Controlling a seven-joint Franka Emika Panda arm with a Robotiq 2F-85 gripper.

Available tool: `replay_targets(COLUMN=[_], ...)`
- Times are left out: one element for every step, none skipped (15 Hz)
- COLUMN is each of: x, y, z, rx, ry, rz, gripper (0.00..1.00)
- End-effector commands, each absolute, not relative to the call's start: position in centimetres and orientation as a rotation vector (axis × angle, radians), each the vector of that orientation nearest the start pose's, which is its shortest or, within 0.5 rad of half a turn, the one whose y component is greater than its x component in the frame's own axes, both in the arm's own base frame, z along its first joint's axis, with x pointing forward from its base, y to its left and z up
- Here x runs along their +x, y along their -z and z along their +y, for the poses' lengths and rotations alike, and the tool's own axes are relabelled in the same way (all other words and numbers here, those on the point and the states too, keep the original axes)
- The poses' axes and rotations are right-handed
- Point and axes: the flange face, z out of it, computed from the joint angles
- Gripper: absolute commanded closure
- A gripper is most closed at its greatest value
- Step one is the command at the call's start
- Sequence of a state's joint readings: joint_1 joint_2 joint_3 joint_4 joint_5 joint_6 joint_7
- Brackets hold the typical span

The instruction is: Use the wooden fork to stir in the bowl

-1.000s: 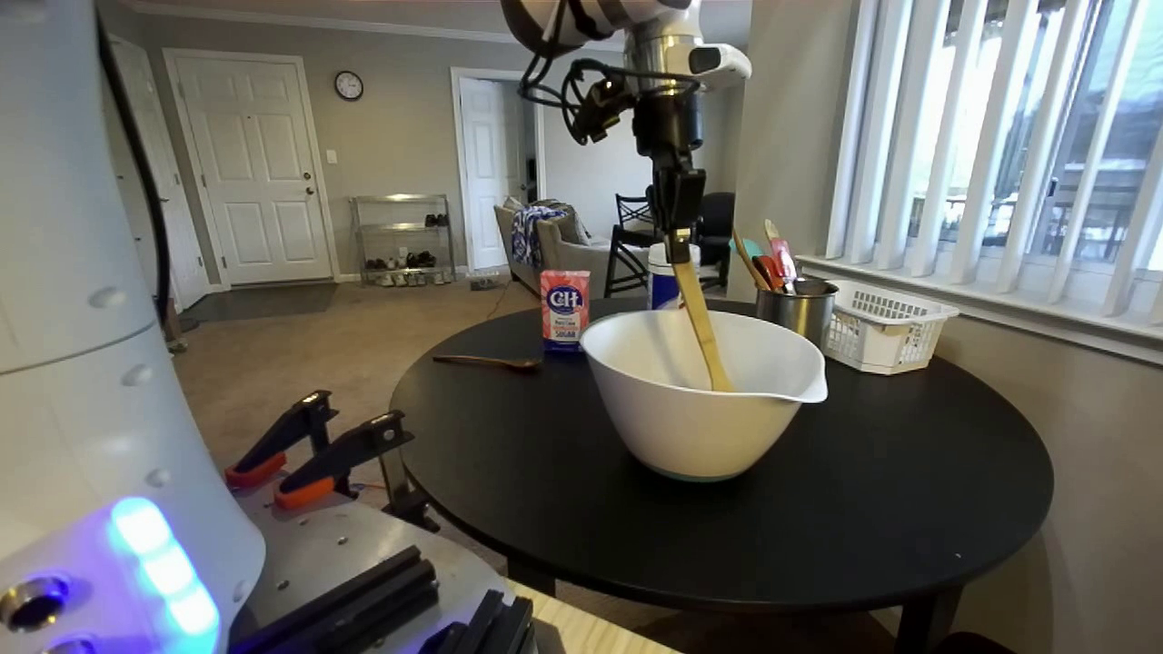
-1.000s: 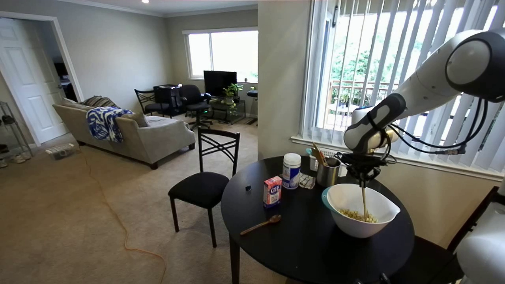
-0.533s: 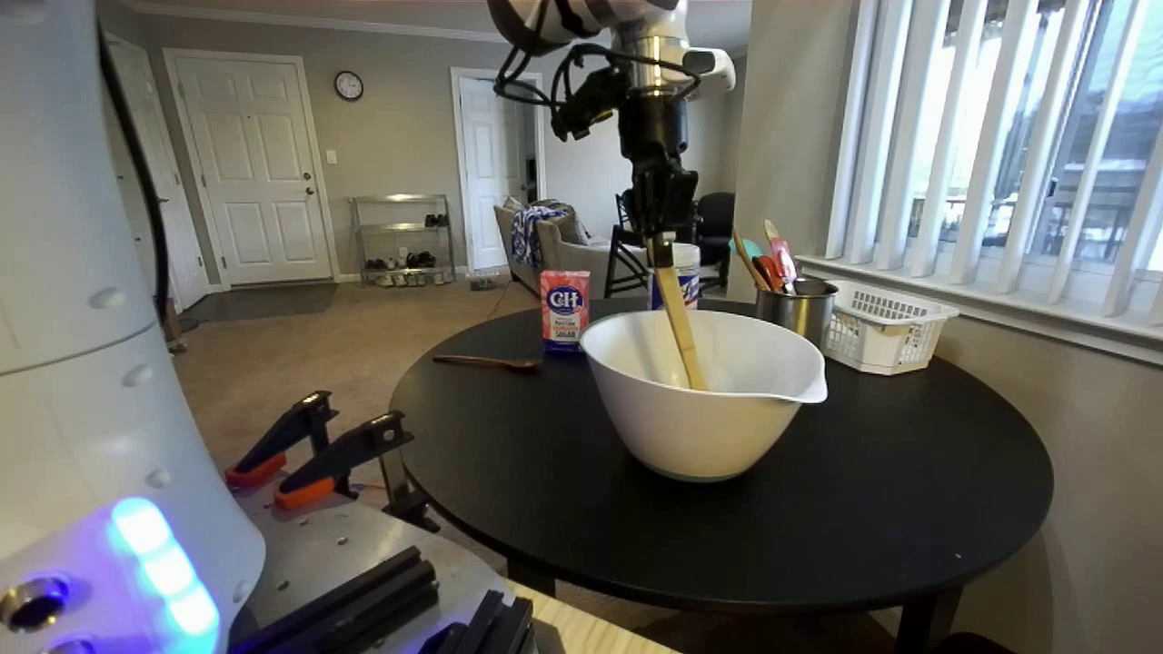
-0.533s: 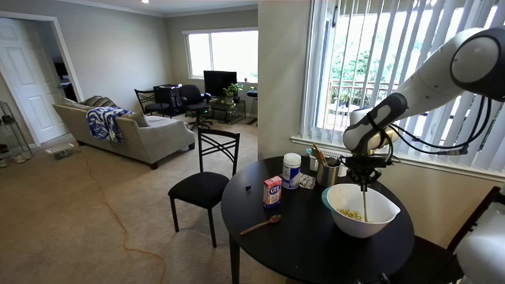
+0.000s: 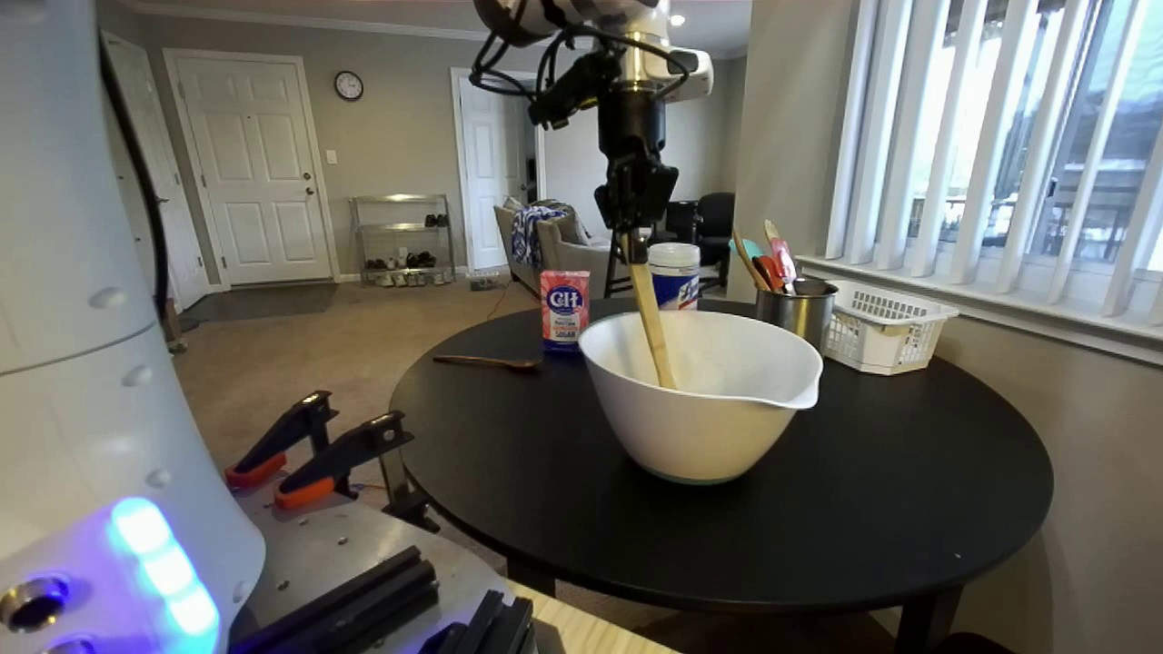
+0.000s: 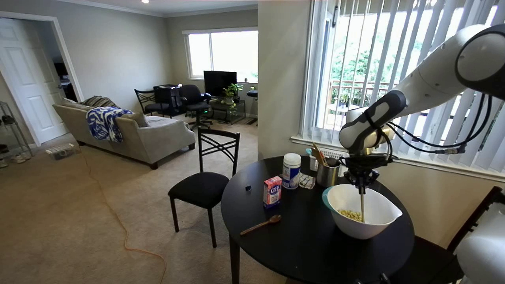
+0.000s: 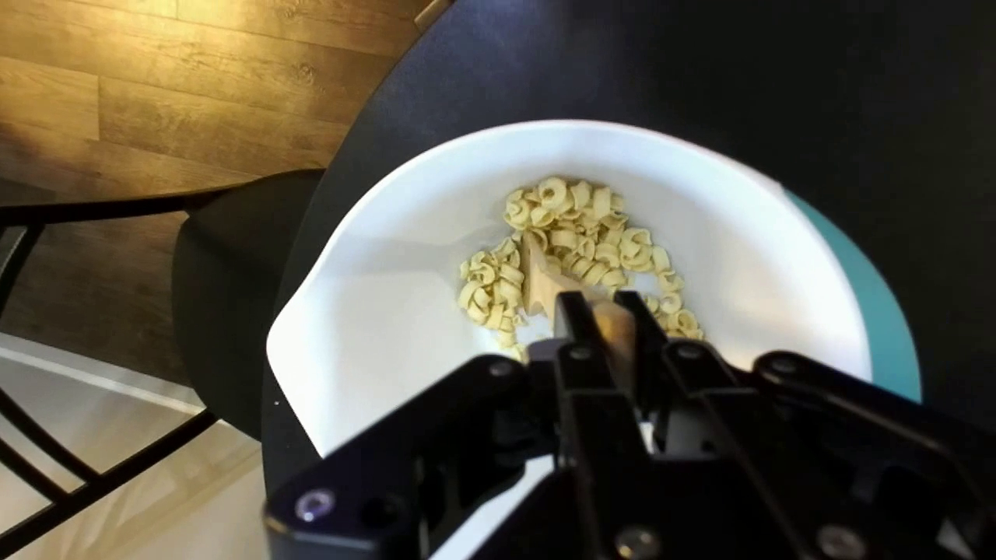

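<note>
The wooden fork [image 5: 652,325] was held at a tilt, its handle clamped in the gripper [image 7: 603,305] and its tined end set among curled pasta [image 7: 576,241] inside the spouted mixing bowl [image 5: 700,436], which was supported by a round black table [image 5: 863,513].

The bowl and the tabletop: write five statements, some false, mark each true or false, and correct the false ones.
1. The gripper holds the wooden fork, whose lower end is in the white bowl. True.
2. The white bowl is empty. False: it holds curled pasta pieces.
3. A wooden spoon and a sugar box are on the black table. True.
4. The sugar box lies on its side. False: it stands upright.
5. The white bowl has a pouring spout. True.
</note>
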State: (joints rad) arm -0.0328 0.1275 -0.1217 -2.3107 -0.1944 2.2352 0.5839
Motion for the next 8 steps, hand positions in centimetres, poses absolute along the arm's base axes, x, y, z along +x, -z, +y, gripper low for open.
replay_targets(x=[48.3,48.4,48.4,48.5,48.6,48.8,49.0,49.2], y=[-27.7,-27.7,-27.8,-27.9,-28.1,-28.3,-28.4,-28.5], z=[-5.8,-5.2,-4.8,-4.5,-4.3,-4.1,-4.0,-3.9], rx=[-3.095,-3.069,-3.047,-3.026,-3.005,-2.979,-2.947,-2.919], ry=[-0.42,-0.444,-0.46,-0.461,-0.459,-0.448,-0.435,-0.419], rz=[0.918,0.917,0.925,0.934,0.948,0.966,0.984,1.01], gripper=[0.97,0.97,0.97,0.97,0.97,0.97,0.97,0.97])
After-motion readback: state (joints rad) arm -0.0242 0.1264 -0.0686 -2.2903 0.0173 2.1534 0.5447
